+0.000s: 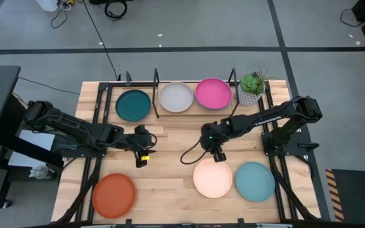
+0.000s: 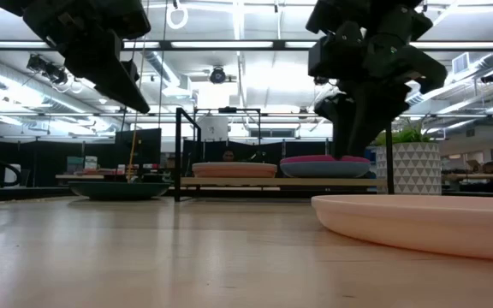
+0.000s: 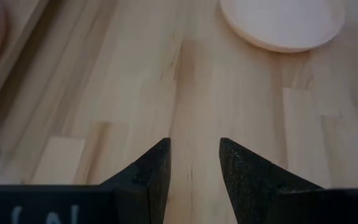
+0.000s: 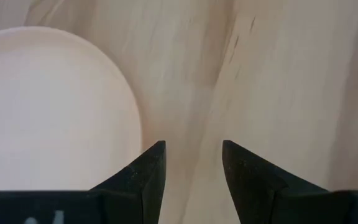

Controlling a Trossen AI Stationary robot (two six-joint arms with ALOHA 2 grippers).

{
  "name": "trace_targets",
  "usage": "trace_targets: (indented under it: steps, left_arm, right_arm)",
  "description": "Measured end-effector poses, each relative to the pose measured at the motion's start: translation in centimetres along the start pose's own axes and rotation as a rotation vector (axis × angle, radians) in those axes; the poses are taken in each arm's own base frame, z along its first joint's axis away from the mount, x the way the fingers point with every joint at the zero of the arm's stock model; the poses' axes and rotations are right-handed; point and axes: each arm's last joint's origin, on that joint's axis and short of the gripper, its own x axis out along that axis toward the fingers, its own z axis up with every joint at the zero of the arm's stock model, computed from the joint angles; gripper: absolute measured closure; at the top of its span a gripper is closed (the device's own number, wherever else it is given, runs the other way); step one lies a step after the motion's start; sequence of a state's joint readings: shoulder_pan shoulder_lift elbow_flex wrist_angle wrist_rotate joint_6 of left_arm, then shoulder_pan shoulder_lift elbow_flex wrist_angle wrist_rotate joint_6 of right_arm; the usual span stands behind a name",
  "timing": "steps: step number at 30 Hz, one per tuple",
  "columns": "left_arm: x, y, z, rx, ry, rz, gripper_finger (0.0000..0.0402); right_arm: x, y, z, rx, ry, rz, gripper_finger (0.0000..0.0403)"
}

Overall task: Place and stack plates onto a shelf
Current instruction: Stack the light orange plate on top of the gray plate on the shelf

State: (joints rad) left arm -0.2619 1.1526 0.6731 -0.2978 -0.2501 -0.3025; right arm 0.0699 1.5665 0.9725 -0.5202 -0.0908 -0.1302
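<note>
On the wooden table (image 1: pixel 170 183), the black rod shelf (image 1: pixel 156 95) stands along the far edge. Two plates lie in it side by side: the grey plate on the left and the magenta plate (image 1: pixel 213 93) on the right; the dark teal plate lies on the table, left of the shelf. In the low view the magenta plate appears to rest on top of another, bluish plate (image 2: pixel 325 169). Just right of the shelf sits a small green plant in a white patterned pot (image 1: pixel 251 88).

Three more plates lie flat near the front edge: the orange plate (image 1: pixel 113 194) at the near left, the cream plate (image 1: pixel 213 178) right of centre and the light teal plate (image 1: pixel 255 181) just beside it, further right.

The left tool (image 1: pixel 142 157) hangs above bare wood left of centre, well apart from every plate, its fingers (image 3: pixel 151 177) spread apart and holding nothing. The right tool (image 1: pixel 218 156) hovers just beyond the far rim of the cream plate, its fingers (image 4: pixel 149 174) likewise apart and empty; the wrist view shows the plate's edge beside one finger.
</note>
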Motion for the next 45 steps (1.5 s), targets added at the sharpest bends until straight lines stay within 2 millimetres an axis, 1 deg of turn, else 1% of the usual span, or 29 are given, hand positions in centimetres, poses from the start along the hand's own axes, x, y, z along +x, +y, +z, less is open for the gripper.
trace_targets:
  steps: [8,10,16,23,27,35,40,42,45]
  left_arm:
    - [0.0,0.1,0.2,0.076,-0.029,0.050,0.0258]
    - [0.0,0.2,0.2,0.097,-0.031,0.059,0.0258]
    - [0.0,0.2,0.3,0.151,-0.040,0.084,0.0258]
    - [0.1,0.5,0.6,0.168,-0.061,0.094,0.0258]
    - [0.1,0.8,0.8,0.182,-0.073,0.104,0.0258]
    - [0.1,1.0,1.6,0.270,-0.140,0.113,0.0258]
    - [0.0,0.8,2.4,0.327,-0.214,0.092,0.0258]
    - [0.0,0.5,2.5,0.375,-0.230,0.018,0.0258]
    - [0.7,-0.2,2.6,0.462,-0.251,-0.096,0.0259]
  right_arm:
    - [0.9,2.0,-1.3,0.120,0.066,0.042,0.0240]
    - [1.3,2.4,-2.0,0.146,0.095,0.046,0.0242]
    - [2.1,3.5,-3.6,0.254,0.160,0.053,0.0245]
    - [2.6,4.4,-4.6,0.325,0.198,0.043,0.0250]
    - [2.6,4.3,-4.8,0.366,0.198,0.004,0.0282]
    - [2.5,3.7,-5.1,0.395,0.228,-0.019,0.0387]
    - [2.4,2.5,-5.2,0.412,0.238,-0.066,0.0392]
    - [2.3,1.8,-5.1,0.408,0.233,-0.079,0.0395]
    - [2.0,0.6,-4.7,0.405,0.220,-0.088,0.0397]
